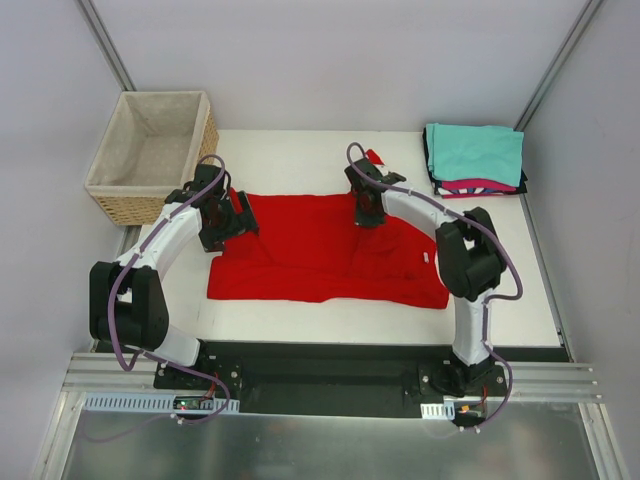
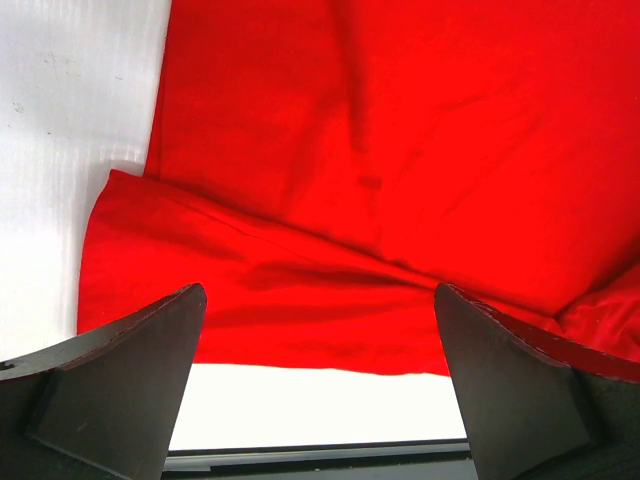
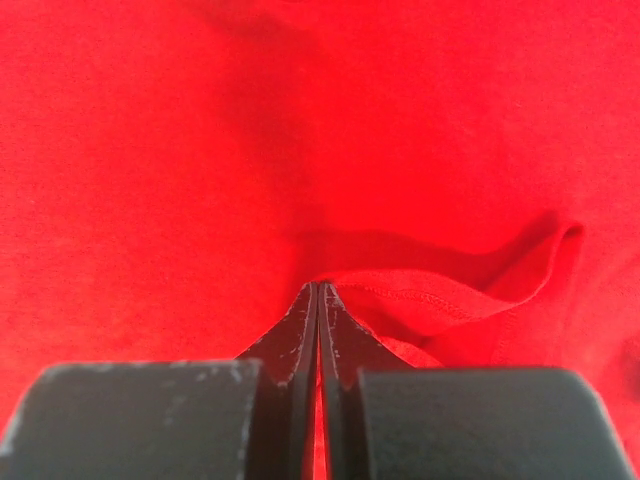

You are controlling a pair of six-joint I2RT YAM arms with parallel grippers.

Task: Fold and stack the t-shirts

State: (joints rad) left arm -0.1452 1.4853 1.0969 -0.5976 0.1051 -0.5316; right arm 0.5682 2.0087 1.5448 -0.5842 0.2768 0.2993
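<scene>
Right wrist: right gripper pinched shut on red t-shirt hem. Left gripper hangs wide open over the shirt's left side; it should pinch there too, then fold evenly.

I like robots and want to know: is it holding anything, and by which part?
The right gripper is shut on the red t-shirt, pinching a stitched hem. The left gripper is open over the cloth, holding nothing.
</scene>
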